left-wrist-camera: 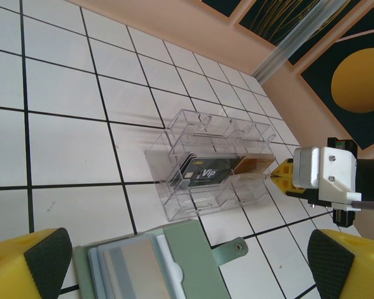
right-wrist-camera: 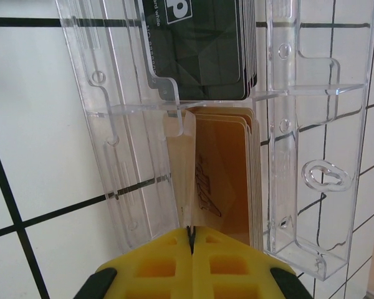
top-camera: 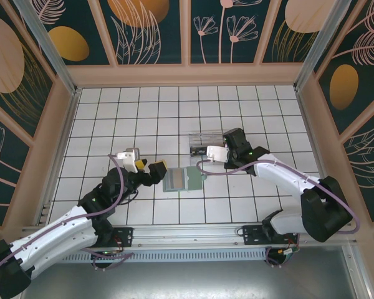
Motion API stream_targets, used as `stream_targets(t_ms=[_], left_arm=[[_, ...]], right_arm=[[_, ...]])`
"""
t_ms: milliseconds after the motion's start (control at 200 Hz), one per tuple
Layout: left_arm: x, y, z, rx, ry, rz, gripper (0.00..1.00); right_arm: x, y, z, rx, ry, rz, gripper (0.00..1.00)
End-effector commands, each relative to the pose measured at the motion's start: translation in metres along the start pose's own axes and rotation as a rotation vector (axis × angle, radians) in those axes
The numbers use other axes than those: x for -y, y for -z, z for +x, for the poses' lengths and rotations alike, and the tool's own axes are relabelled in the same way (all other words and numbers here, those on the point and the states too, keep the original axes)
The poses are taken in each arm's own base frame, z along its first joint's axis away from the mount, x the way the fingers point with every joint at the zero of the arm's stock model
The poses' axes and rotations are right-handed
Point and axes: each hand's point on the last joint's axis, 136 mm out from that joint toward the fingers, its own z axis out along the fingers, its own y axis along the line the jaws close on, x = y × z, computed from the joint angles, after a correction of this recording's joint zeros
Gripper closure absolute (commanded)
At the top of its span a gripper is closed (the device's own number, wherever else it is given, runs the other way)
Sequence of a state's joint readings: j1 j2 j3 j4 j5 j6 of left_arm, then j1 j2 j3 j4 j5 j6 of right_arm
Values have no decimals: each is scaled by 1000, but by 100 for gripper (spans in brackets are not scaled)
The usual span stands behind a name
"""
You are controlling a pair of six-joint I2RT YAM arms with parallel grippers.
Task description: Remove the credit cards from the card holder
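We see the left gripper (top-camera: 149, 165) released over the open card holder (top-camera: 182, 179) on the counter (top-camera: 112, 118), whose thin, stiff, slick credit cards (left-wrist-camera: 132, 269) want pinching by an exposed edge, while the right gripper (right-wrist-camera: 190, 240) clenches, seemingly, a tan card (right-wrist-camera: 188, 193) at the clear box (top-camera: 206, 140).

1. Left arm (top-camera: 56, 233), right arm (top-camera: 287, 177): white shells, black joints.
2. Lilac cables (top-camera: 114, 171) looped along both.
3. Jaws yellow with square recesses, dark grey pads (left-wrist-camera: 47, 249).
4. White wrist block (left-wrist-camera: 324, 174), small screws.
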State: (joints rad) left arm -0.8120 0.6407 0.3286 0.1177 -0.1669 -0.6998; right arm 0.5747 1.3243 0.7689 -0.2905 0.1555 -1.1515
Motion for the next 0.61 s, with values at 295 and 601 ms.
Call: stream_targets(t_ms=[295,601], left_arm=[[-5,-1,3,5,-3,-9,1],[-7,-1,5,1,-4,-15,2]], right_arm=[[16,6,-5,15,25,7,100],[14,5,-7,22,74,-11,100]])
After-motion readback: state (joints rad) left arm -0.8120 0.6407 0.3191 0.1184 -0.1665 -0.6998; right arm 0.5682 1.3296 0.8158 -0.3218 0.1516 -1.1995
